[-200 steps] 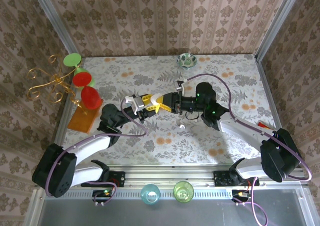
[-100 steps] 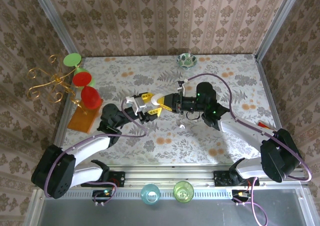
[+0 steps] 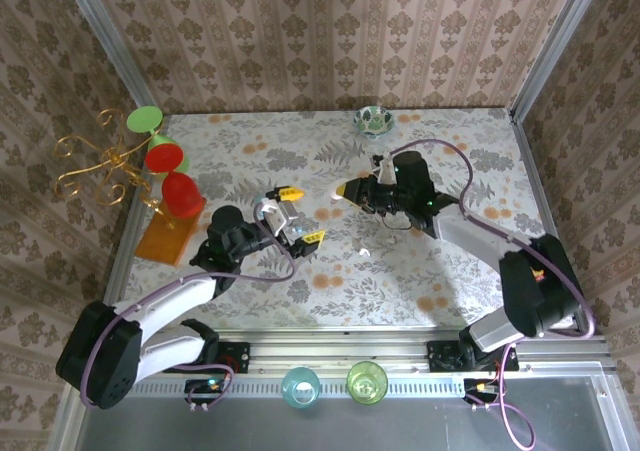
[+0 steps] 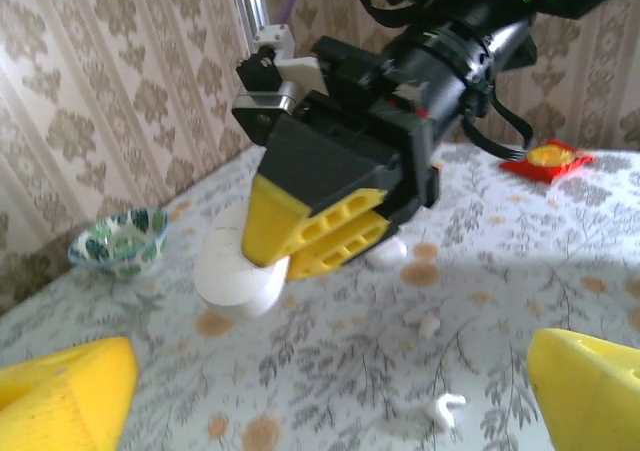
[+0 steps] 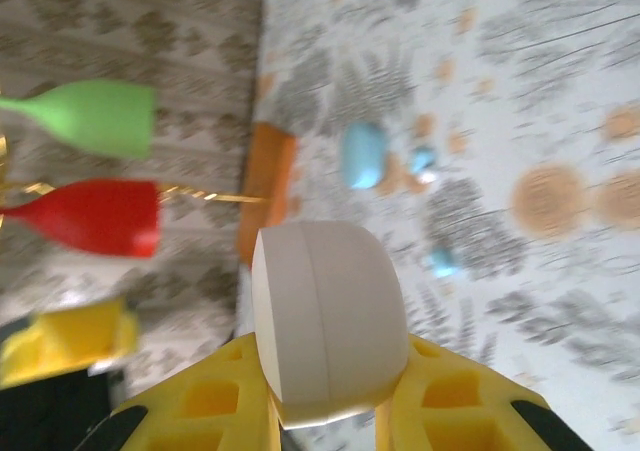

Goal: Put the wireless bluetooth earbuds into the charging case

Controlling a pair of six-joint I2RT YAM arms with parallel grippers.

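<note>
Two white earbuds [image 4: 445,408], tiny and glossy, the nearer one with a short stem, lie loose on the table [image 3: 480,171] in front of the left tool [image 3: 300,215], slightly apart from each other. Two pale blue earbuds [image 5: 422,158], blurred, look like small rounded drops; one lies just beside a pebble-shaped blue case [image 5: 363,154], the other a little farther off on the table. The right tool [image 4: 300,256] is clenched on a white case [image 4: 238,273], smooth and rounded with a seam around it, held above the table. The left tool is released, its jaws spread wide and grasping nothing, facing the right tool.
</note>
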